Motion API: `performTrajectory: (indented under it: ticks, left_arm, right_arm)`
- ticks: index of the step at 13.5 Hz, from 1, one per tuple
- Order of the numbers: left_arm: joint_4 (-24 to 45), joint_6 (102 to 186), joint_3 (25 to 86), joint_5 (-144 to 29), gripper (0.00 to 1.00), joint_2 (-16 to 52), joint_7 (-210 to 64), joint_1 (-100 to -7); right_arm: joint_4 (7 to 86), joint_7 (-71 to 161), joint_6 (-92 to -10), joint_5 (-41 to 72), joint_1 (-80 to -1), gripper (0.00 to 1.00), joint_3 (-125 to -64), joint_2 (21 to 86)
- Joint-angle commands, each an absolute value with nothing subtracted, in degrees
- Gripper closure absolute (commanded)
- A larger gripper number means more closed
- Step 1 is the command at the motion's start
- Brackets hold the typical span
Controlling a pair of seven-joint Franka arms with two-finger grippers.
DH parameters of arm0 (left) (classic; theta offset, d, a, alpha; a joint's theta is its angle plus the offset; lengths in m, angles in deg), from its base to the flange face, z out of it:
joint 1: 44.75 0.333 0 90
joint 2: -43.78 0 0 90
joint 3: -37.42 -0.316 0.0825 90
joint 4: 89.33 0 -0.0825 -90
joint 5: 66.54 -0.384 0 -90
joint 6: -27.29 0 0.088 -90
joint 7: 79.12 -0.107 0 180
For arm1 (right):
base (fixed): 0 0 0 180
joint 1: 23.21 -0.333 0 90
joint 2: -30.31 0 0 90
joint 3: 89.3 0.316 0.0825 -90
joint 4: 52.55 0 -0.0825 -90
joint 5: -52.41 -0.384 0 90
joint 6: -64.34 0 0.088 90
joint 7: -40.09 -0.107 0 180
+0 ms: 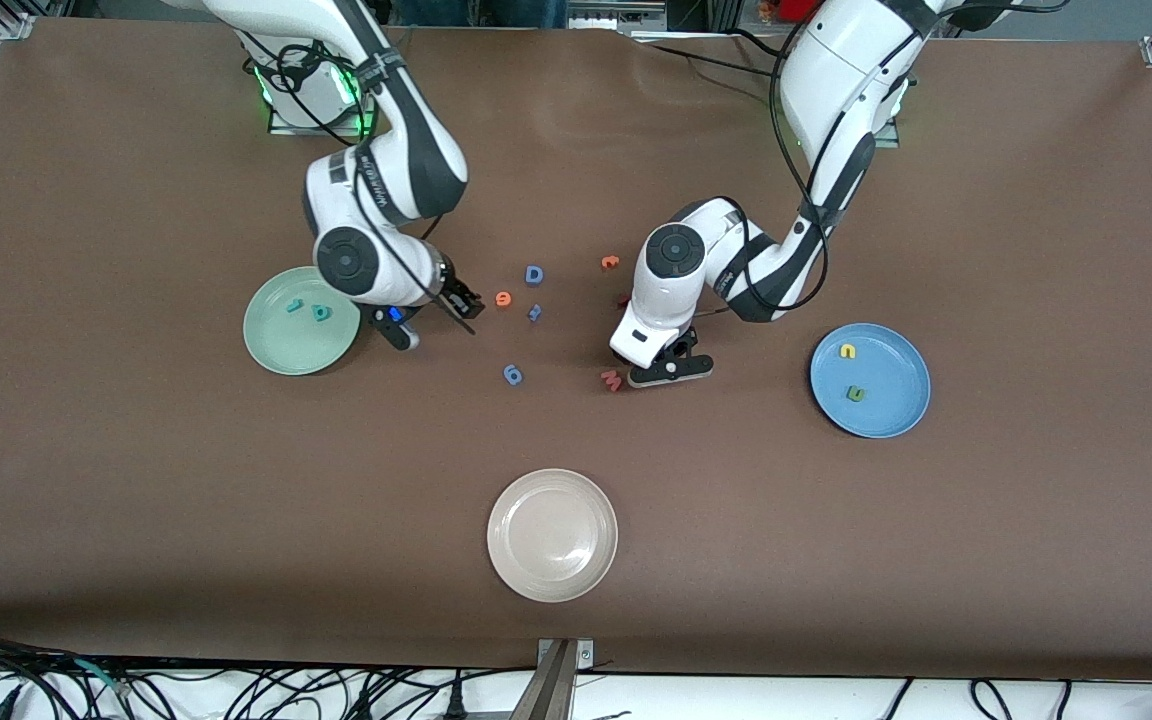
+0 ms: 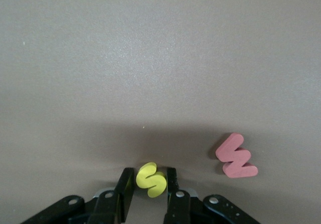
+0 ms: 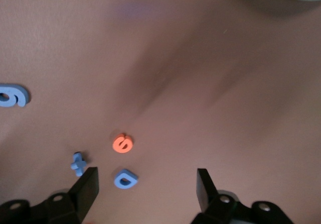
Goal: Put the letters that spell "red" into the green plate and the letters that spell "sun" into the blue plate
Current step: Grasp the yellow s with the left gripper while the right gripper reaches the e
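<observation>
On the green plate (image 1: 281, 345), two teal letters (image 1: 308, 310) are seen. The right gripper (image 3: 145, 184) is held with fingers spread above the table, near the orange "e" (image 3: 122, 143). The yellow "s" (image 2: 151, 180) is clamped between the left gripper's (image 2: 150, 186) fingers. On the blue plate (image 1: 896, 410), two letters (image 1: 851, 372) are lying.

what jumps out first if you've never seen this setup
The left pincer, down at the table beside a pink w, has a yellow s between its fingers. The right pincer hangs open near an orange e, beside the green plate.
</observation>
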State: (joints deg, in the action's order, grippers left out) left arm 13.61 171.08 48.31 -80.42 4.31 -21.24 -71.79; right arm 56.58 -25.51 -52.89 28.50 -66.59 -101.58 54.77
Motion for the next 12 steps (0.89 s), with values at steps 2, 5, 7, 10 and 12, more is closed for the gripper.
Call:
performTrajectory:
  ticks: [2,5,7,10,12]
  left_arm:
    - [13.59,170.99,48.67,-81.83,0.81,4.32,-19.88,-71.65]
    - [13.59,170.90,48.67,-81.83,0.83,4.76,-20.06,-71.65]
    - [13.51,170.55,48.67,-81.66,0.85,5.72,-20.32,-71.47]
    - [13.68,166.70,48.58,-77.45,0.86,9.32,-24.16,-69.63]
    - [13.68,163.19,48.41,-73.42,0.86,11.60,-31.01,-67.44]
  right_arm:
    - [57.13,-31.18,-58.96,27.54,-70.22,0.02,-101.16,58.60]
    - [57.13,-32.51,-59.58,27.54,-71.63,0.02,-101.08,60.37]
    - [57.13,-32.60,-61.50,27.45,-72.07,0.02,-101.07,61.33]
    - [58.18,-34.96,-66.86,27.45,-73.56,0.02,-101.07,63.01]
    - [58.80,-35.76,-68.02,27.45,-74.09,0.02,-101.07,63.18]
